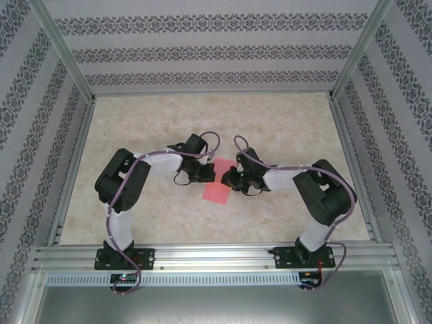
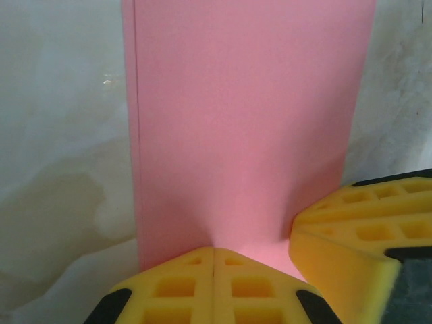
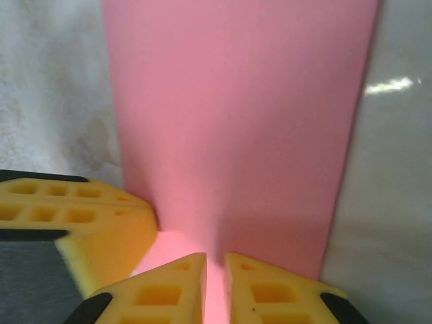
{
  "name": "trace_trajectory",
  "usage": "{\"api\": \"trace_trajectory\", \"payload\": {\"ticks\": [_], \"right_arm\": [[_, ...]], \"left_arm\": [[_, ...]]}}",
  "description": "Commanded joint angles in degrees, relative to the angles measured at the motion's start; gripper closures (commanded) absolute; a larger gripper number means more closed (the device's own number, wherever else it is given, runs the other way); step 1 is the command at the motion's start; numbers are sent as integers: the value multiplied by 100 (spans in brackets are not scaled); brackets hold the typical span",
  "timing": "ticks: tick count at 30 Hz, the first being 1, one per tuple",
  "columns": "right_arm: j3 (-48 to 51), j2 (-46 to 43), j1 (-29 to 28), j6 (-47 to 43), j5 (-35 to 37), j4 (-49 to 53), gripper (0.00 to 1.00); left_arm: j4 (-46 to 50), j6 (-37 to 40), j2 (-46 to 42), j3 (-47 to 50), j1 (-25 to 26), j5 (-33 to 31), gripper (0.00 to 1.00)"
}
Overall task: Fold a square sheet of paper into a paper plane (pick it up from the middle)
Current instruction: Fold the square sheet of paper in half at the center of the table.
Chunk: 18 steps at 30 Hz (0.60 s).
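The folded square sheet of paper (image 1: pixel 217 184) lies lengthwise near-to-far between 2 equally close grippers, left gripper (image 2: pixel 213 260) pinched shut on its middle, right gripper (image 3: pixel 214 270) holding it through a narrow gap.

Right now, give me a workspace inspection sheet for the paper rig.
Surface: pale marbled tabletop, bare around the sheet.
Job's things: pink sheet of paper lying between the two tools, folded over, a layered edge along one side in the left wrist view.
Clutter: nothing seen.
Grippers: left tool shut, pinching the sheet's middle; right tool nearly shut with a slim gap, paper between its fingers.
Cables: purple cable looped along each arm.
Surroundings: patterned wall panels, aluminium frame rail.
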<state>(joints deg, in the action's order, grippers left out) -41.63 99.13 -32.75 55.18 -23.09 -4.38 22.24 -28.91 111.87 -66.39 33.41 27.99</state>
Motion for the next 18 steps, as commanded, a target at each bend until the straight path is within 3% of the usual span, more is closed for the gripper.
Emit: {"api": "trace_trajectory", "payload": {"ticks": [1, 10, 18], "right_arm": [[245, 8, -6, 126, 239, -158, 83], [349, -902, -230, 100, 163, -16, 82], [928, -806, -644, 457, 270, -452, 81]], "left_arm": [[490, 96, 361, 232, 72, -369, 100], [527, 131, 371, 232, 69, -394, 100], [508, 121, 372, 235, 73, -370, 100]]}}
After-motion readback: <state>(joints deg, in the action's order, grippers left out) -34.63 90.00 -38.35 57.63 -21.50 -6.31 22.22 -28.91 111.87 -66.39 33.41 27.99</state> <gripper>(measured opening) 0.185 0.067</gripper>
